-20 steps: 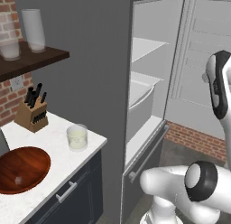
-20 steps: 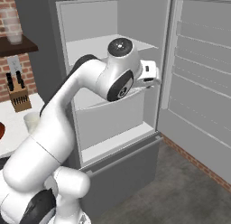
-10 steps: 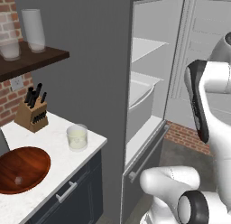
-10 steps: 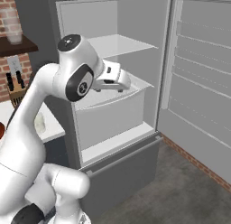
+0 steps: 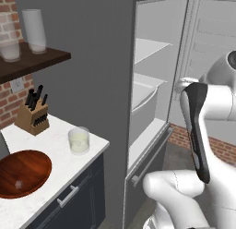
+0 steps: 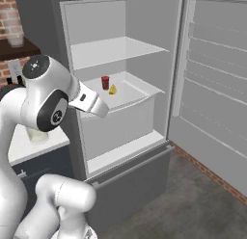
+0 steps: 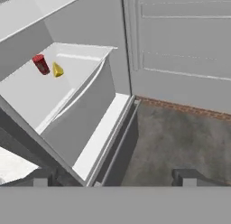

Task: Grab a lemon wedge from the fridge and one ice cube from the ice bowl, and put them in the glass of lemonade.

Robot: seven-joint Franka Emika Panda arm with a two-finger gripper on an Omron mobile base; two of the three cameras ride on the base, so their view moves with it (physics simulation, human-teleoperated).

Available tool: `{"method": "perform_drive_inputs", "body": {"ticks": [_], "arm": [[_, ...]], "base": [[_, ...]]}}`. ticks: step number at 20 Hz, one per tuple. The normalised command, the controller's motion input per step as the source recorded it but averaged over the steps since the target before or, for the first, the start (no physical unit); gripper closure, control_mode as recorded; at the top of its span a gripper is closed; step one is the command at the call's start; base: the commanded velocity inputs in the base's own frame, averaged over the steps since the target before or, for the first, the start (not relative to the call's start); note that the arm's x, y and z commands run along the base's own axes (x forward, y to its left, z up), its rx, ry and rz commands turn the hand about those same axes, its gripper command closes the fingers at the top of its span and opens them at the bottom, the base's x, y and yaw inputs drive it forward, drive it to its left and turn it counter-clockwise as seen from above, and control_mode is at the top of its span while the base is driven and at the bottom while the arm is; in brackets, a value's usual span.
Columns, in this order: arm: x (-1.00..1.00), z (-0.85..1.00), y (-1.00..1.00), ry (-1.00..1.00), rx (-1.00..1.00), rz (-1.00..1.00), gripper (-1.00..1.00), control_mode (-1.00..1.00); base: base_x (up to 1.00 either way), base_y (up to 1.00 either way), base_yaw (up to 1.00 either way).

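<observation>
The fridge (image 6: pixel 144 21) stands open, its door (image 6: pixel 212 93) swung to the right. The tiny yellow lemon wedge (image 6: pixel 113 89) lies on the middle shelf beside a small red can (image 6: pixel 105 82); the hand view has the lemon wedge (image 7: pixel 57 70) at upper left. My gripper (image 6: pixel 102 111) hangs at the fridge's left front edge, short of the wedge and lower. In the hand view the gripper (image 7: pixel 115 180) is open, with nothing between its fingers. The glass of lemonade (image 5: pixel 79 140) stands on the counter. The ice bowl (image 5: pixel 20 172) holds an ice cube (image 5: pixel 18 183).
A knife block (image 5: pixel 33 115) stands at the back of the white counter (image 5: pixel 55 177). Tall frosted glasses (image 5: pixel 34 30) sit on a dark wall shelf. A pale drawer front (image 7: pixel 83 114) lies below the middle shelf. Bare grey floor (image 6: pixel 193 204) spreads before the fridge.
The arm has swung left across the fridge opening. The hand has gone from in front of the middle shelf to the fridge's left edge, uncovering the lemon wedge and can.
</observation>
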Motion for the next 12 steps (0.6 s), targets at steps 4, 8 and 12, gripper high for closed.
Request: {"method": "perform_drive_inputs", "body": {"ticks": [4,8,12], "arm": [[-0.18,-0.08,0.25,0.03,0.16,-0.05,-1.0,-1.0],[-0.14,-0.11,0.0,0.17,-0.02,0.12,-1.0,-1.0],[-0.03,0.0,0.06,0.01,0.0,0.05,-1.0,-1.0]], "base": [[0.0,0.0,0.0],[0.0,0.0,0.0],[0.0,0.0,0.0]]}}
